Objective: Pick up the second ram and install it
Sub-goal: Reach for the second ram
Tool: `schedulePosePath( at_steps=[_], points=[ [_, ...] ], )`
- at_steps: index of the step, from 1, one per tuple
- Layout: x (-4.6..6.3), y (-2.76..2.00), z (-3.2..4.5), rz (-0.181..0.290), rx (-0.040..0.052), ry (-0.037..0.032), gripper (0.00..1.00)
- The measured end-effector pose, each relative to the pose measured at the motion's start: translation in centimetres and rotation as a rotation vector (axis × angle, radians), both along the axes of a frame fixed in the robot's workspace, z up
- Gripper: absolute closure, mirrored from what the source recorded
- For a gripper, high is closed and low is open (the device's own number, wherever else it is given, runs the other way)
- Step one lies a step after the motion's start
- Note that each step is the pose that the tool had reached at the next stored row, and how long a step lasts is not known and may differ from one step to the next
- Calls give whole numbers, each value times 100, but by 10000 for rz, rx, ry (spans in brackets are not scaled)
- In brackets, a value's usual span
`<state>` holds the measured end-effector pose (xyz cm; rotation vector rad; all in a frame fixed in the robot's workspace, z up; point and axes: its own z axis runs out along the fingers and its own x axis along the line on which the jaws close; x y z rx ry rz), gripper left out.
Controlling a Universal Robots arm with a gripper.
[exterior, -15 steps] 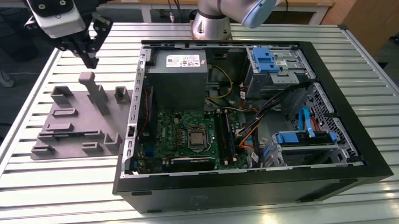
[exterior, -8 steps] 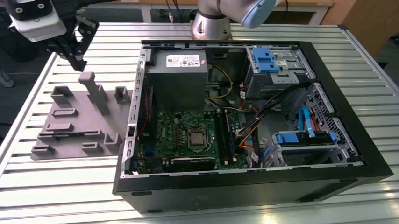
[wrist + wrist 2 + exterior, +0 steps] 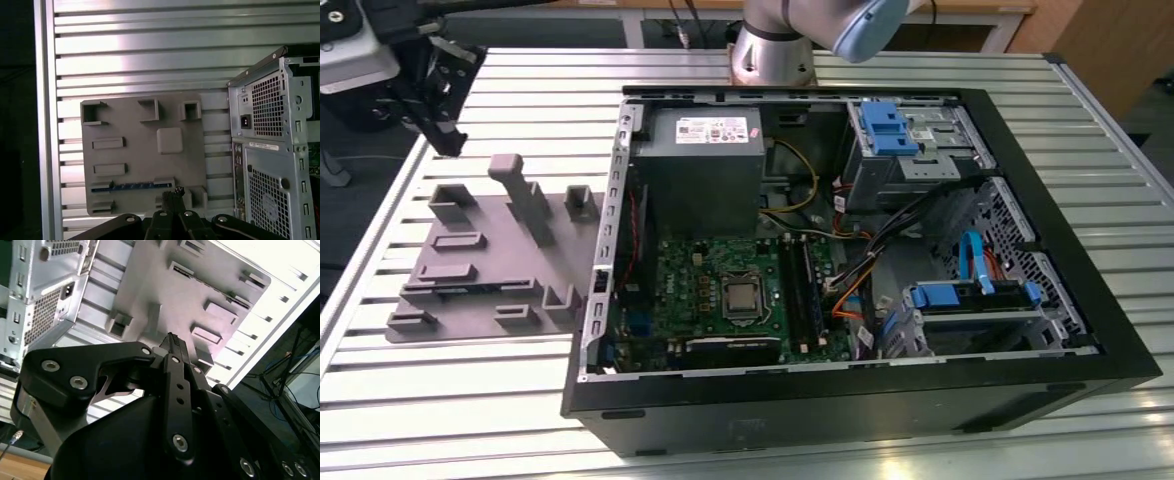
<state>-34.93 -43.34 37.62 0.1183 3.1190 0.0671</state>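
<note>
Gripper hangs pointing down at the exterior view's far left, well away from the arm base. Fingertips look pinched together, I think.

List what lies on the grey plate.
Upright grey blocks and a thin dark memory stick in a slot near one edge. The gripper hides part of that edge in the first wrist view.

Light: bright, from overhead. Glare: your second wrist view burns the table white; a sheen band crosses its slats in your first wrist view. Shadow: case interior dim, plate evenly lit.
</note>
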Motion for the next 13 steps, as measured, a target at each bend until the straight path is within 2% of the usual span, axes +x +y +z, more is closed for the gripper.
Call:
schedulePosePath(
  at_steps=[8, 10, 12, 13],
  points=[
    [-271, -38, -21, -1, -11, 7, 89],
    [-292, -51, -22, 0, -111, 9, 89],
    [-303, -57, -24, 2, -294, 13, 89],
    [-312, -62, -26, 3, -337, 17, 89]
  ],
)
